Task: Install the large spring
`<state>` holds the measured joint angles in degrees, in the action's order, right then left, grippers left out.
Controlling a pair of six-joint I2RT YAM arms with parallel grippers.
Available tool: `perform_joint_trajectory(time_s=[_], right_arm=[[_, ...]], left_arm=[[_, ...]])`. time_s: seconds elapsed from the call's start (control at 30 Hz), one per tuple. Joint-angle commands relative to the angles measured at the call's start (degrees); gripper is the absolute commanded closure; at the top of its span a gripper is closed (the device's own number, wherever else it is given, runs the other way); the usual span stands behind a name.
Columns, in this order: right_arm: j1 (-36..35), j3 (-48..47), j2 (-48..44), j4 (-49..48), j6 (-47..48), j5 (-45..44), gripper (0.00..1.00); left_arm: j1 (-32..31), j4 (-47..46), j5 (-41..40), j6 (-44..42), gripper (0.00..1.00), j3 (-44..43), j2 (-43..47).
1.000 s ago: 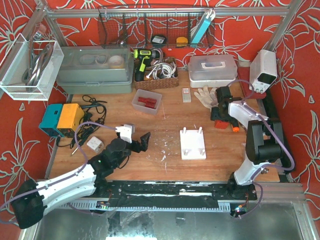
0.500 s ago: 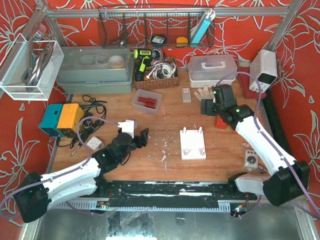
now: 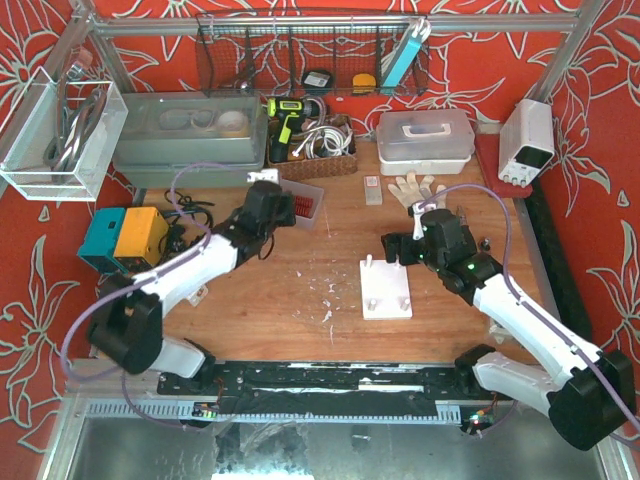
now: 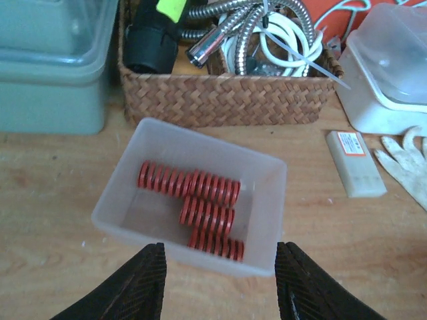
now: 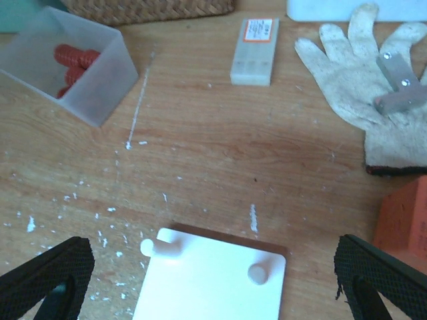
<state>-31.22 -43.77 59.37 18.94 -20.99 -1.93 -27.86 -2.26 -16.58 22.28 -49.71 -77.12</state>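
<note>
Wooden table [image 3: 300,285] under red floral walls [image 3: 612,80]; left fingers [image 4: 143,283] and right fingers [image 5: 47,273] apart, empty

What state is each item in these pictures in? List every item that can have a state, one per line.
clear bin: uncovered, holding springs
red springs: lying loose inside the clear bin
white plate: lying flat
pegs: bare, no spring fitted
left gripper: open, empty, by the clear bin
right gripper: open, empty, near the white plate
white box: lid on
</note>
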Motion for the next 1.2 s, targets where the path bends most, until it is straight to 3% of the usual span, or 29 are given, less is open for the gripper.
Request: perform_joint_trajectory(time_s=[0.0,0.13,0.2,0.27,0.4,0.57,0.67,0.73,0.83,0.93,1.0,1.1,1.17], right_arm=[[-0.75,1.72,-1.76,-5.80,-1.34,2.43,0.01],[-1.01,1.88,-2.24,-6.04,-1.25,2.01,0.01],[-1.11,1.87,-2.38,-6.02,-0.96,2.01,0.01],[-1.13,2.00,-2.50,-6.07,-0.74,1.55,0.01],[-1.25,2.20,-3.31,-6.00,-0.30,0.61,0.01],[-1.25,2.93,-4.85,-6.31,0.13,-0.66,0.01],[-1.25,3.16,-5.21,-6.46,0.17,-1.15,0.01],[-1.23,3.19,-5.17,-6.58,0.24,-1.28,0.01],[-1.30,3.13,-5.07,-6.59,0.25,-1.36,0.01],[-1.27,3.12,-4.96,-6.65,0.25,-1.60,0.01],[-1.29,2.98,-4.97,-6.43,0.34,-1.78,0.01],[-1.29,2.92,-5.12,-6.22,0.43,-2.18,0.01],[-1.27,3.11,-5.31,-6.11,0.49,-2.45,0.01]], left_arm=[[1.29,8.27,1.39,-4.92,0.52,-10.21,-9.51],[1.41,13.46,5.05,-8.04,0.50,-19.75,-17.62],[1.40,16.23,7.23,-15.41,0.45,-24.84,-20.96],[1.62,21.21,5.37,-23.36,0.45,-30.41,-24.40],[2.80,29.84,10.68,-41.70,0.44,-38.18,-29.19],[7.08,30.61,13.57,-47.58,0.49,-41.59,-31.84],[8.51,31.19,8.51,-39.65,0.48,-46.00,-34.50],[8.52,33.83,3.43,-28.78,0.45,-49.74,-36.48],[8.40,39.30,3.12,-9.68,0.39,-55.53,-38.99],[5.82,35.96,1.55,2.98,0.36,-51.97,-36.99],[4.25,36.53,-4.03,16.77,0.40,-49.77,-35.86],[3.87,40.25,-2.15,32.61,0.44,-50.22,-36.45],[3.98,40.31,1.15,38.70,0.45,-49.83,-37.67]])
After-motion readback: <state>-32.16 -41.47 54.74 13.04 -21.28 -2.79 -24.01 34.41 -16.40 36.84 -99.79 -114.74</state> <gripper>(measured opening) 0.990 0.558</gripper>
